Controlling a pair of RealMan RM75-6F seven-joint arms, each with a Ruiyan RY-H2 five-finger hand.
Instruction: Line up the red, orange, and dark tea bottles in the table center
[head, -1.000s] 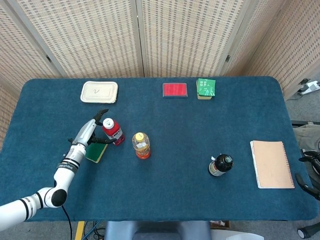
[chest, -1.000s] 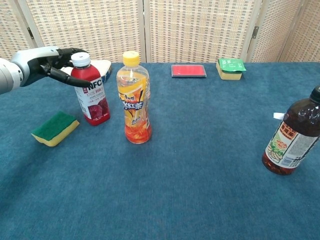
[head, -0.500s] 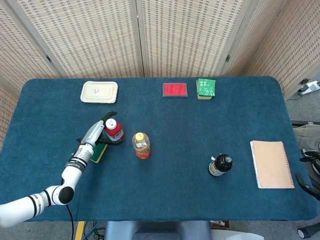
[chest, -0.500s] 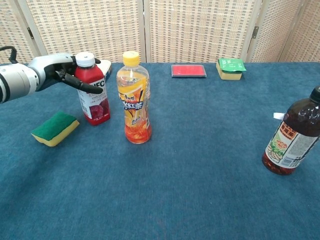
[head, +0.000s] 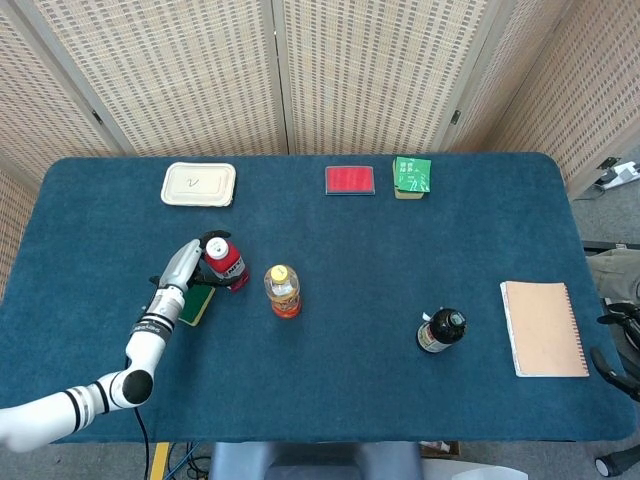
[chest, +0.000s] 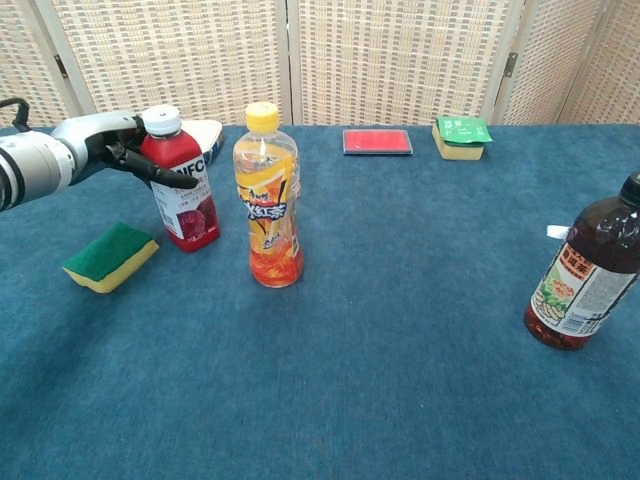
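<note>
The red juice bottle (head: 228, 268) (chest: 190, 205) stands left of centre, leaning slightly. My left hand (head: 189, 261) (chest: 103, 147) is at its left side, fingers wrapped around its neck and shoulder. Just to its right stands the orange drink bottle (head: 283, 292) (chest: 268, 205) with a yellow cap, untouched. Far off at the right the dark tea bottle (head: 440, 331) (chest: 588, 275) stands alone. My right hand shows at the right edge of the head view.
A green and yellow sponge (head: 194, 304) (chest: 109, 257) lies under my left wrist. Along the back edge sit a white tray (head: 199, 184), a red box (head: 349, 180) (chest: 377, 141) and a green packet (head: 411, 174) (chest: 460, 135). A notebook (head: 544, 328) lies at the right edge.
My left hand has closed in from the left around the red bottle's top, and the bottle has shifted and tilted a little. The other two bottles have not moved.
</note>
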